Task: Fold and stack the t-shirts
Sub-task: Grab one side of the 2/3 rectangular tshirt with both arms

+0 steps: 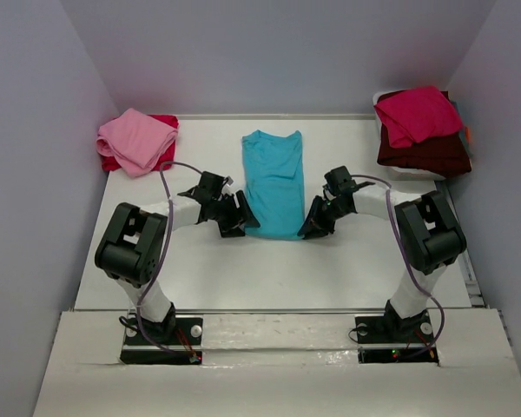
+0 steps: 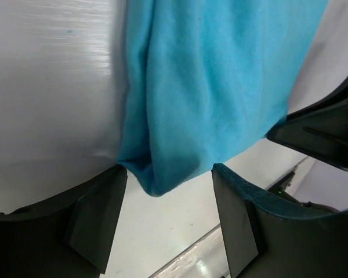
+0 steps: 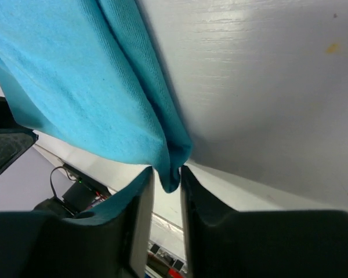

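Top external view: the turquoise t-shirt (image 1: 273,182), folded into a long strip, lies flat mid-way across the table (image 1: 269,269). At its near left corner the left end effector (image 1: 246,223) straddles the cloth, jaws apart; the right end effector (image 1: 311,228) is clamped on the near right corner. A pink t-shirt (image 1: 137,139) lies far left.

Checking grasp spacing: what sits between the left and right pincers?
The near hem of the turquoise shirt runs from the left pincer to the right pincer; nothing else, per the top view.
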`<state>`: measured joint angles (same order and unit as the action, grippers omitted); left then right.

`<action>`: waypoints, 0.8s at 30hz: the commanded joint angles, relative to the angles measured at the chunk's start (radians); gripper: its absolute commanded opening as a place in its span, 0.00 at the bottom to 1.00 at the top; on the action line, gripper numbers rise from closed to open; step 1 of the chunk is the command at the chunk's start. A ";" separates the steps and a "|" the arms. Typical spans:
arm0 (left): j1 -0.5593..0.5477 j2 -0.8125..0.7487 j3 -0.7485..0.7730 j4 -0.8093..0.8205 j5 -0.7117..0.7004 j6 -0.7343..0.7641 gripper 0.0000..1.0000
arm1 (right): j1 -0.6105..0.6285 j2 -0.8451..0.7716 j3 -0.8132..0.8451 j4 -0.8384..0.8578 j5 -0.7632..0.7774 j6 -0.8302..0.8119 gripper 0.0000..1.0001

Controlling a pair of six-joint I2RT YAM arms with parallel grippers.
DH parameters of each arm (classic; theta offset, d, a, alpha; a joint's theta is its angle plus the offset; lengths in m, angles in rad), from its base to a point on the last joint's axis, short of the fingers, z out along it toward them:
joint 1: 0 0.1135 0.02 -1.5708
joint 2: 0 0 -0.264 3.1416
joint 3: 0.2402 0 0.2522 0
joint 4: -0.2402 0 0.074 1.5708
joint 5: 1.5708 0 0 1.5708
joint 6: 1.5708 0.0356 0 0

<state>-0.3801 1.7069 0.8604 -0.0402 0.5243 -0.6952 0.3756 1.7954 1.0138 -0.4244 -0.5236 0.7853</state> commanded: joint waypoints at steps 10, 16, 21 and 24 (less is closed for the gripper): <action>0.006 -0.164 0.115 -0.398 -0.329 0.143 0.75 | 0.009 -0.073 0.149 -0.122 0.027 -0.047 0.40; -0.003 -0.121 0.249 -0.443 -0.349 0.166 0.75 | 0.009 -0.033 0.180 -0.120 0.007 -0.046 0.23; -0.025 -0.064 0.365 -0.474 -0.340 0.181 0.75 | 0.009 0.027 0.195 -0.102 -0.013 -0.049 0.20; -0.037 -0.029 0.428 -0.474 -0.316 0.189 0.75 | 0.009 0.057 0.190 -0.085 -0.026 -0.047 0.20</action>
<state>-0.3927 1.6386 1.1988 -0.4778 0.1978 -0.5385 0.3756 1.8122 1.1721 -0.5232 -0.5190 0.7479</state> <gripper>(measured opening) 0.753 0.200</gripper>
